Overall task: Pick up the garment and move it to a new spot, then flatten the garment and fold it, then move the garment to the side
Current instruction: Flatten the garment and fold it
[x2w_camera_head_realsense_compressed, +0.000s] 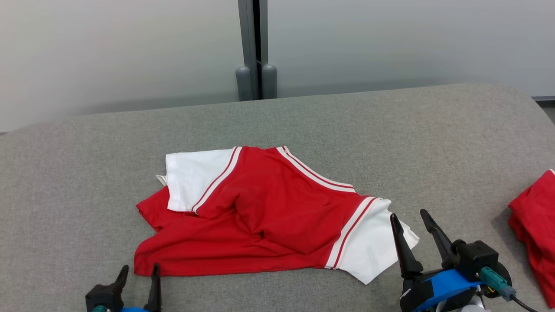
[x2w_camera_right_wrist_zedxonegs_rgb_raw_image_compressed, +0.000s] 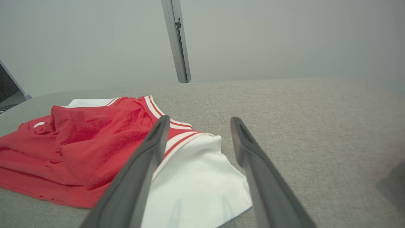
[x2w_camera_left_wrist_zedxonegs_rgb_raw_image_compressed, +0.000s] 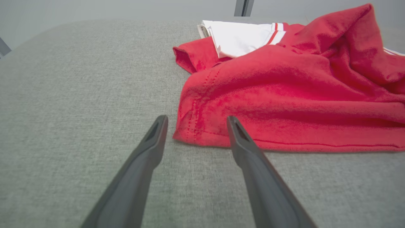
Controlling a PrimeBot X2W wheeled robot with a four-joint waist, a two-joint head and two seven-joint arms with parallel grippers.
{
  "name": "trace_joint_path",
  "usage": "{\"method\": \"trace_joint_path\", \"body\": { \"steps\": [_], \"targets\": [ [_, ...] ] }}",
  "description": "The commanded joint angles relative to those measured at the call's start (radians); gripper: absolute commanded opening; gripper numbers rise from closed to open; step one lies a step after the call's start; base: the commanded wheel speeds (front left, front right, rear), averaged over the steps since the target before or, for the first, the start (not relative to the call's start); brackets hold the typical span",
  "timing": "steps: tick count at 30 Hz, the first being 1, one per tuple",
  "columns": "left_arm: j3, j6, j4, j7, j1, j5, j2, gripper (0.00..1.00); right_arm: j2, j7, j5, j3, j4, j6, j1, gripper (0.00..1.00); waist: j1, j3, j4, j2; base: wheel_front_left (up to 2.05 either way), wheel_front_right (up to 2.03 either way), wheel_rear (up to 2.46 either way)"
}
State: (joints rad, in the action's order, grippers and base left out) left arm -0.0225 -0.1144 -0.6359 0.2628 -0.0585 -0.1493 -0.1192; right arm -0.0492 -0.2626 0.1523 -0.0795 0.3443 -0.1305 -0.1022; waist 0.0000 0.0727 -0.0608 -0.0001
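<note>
The garment (x2w_camera_head_realsense_compressed: pixel 260 212) is a red shirt with white, red-striped sleeves, lying rumpled on the grey table (x2w_camera_head_realsense_compressed: pixel 347 130). My left gripper (x2w_camera_head_realsense_compressed: pixel 139 271) stands open at the shirt's near-left hem corner with nothing between its fingers. In the left wrist view the left gripper (x2w_camera_left_wrist_zedxonegs_rgb_raw_image_compressed: pixel 196 122) points at that red hem corner (x2w_camera_left_wrist_zedxonegs_rgb_raw_image_compressed: pixel 193 133), which lies just beyond the tips. My right gripper (x2w_camera_head_realsense_compressed: pixel 409 216) is open at the white right sleeve (x2w_camera_head_realsense_compressed: pixel 373 247). The right wrist view has the right gripper (x2w_camera_right_wrist_zedxonegs_rgb_raw_image_compressed: pixel 199 122) hovering over the sleeve's edge (x2w_camera_right_wrist_zedxonegs_rgb_raw_image_compressed: pixel 196 186), holding nothing.
Another red cloth (x2w_camera_head_realsense_compressed: pixel 535 234) lies at the table's right edge. Behind the table rise frosted panels with a grey post (x2w_camera_head_realsense_compressed: pixel 256 47). The grey table surface stretches bare to the left and behind the shirt.
</note>
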Motion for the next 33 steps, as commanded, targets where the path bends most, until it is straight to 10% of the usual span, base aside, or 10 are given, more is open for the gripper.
{"method": "trace_joint_path", "body": {
  "steps": [1, 18, 22, 33],
  "targets": [
    [0.007, -0.004, -0.005, 0.003, -0.021, 0.002, -0.010, 1.00, -0.003, -0.003, 0.005, -0.001, -0.002, 0.000, -0.013, 1.00, 0.0000, 0.008, 0.000, 0.0001, 0.00, 0.00, 0.00],
    [-0.092, -0.017, -0.151, -0.001, -0.100, -0.096, -0.052, 1.00, -0.003, -0.003, 0.004, 0.007, 0.010, 0.000, -0.034, 1.00, 0.0000, 0.062, -0.015, 0.0001, 0.00, 0.00, 0.00],
    [-0.152, -0.017, -0.202, -0.005, -0.109, -0.141, -0.065, 0.00, -0.003, -0.003, 0.009, 0.029, 0.041, 0.000, -0.039, 1.00, 0.0000, 0.067, -0.018, 0.0001, 0.00, 0.00, 0.00],
    [-0.277, -0.017, -0.187, -0.006, -0.100, -0.223, -0.093, 0.00, -0.003, -0.003, -0.041, 0.183, 0.283, 0.000, -0.088, 1.00, 0.0000, 0.070, 0.024, 0.0001, 0.00, 0.00, 0.00]
  ]
}}
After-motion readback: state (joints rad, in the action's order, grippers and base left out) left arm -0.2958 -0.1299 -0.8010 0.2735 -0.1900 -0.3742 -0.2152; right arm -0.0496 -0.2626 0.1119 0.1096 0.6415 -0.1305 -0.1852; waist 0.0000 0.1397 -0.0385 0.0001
